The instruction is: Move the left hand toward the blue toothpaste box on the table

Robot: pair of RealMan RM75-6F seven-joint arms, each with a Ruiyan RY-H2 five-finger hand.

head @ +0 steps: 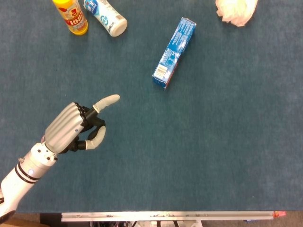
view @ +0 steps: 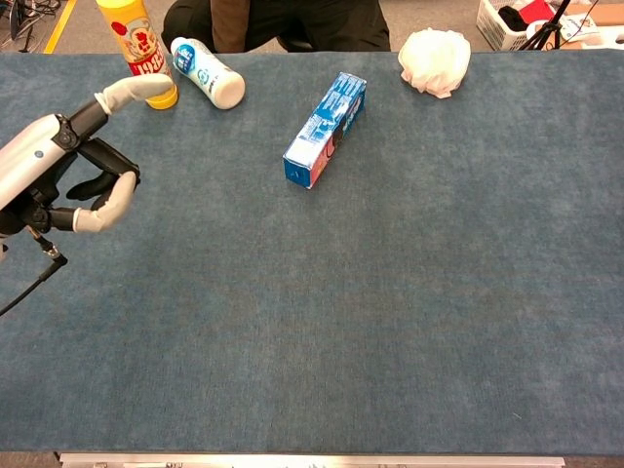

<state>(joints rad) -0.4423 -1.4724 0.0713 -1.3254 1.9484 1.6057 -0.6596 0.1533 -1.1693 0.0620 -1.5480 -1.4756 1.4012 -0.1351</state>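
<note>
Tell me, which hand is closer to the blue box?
Left. The left hand is off to the box's near left with nothing in it, one finger pointing roughly toward it, a stretch of bare table between. The right hand shows in neither view.

The toothpaste box (head: 174, 52) is laid flat near the middle of the table (head: 213, 142), well apart from the left hand (head: 71, 126) at the near left. A bottle (head: 71, 15) and a tube (head: 106, 17) are set side by side at the far left, and a crumpled bag (head: 236, 10) at the far right.

A table (view: 409, 322) covered in teal-blue cloth, with grey floor (view: 78, 24) beyond.
</note>
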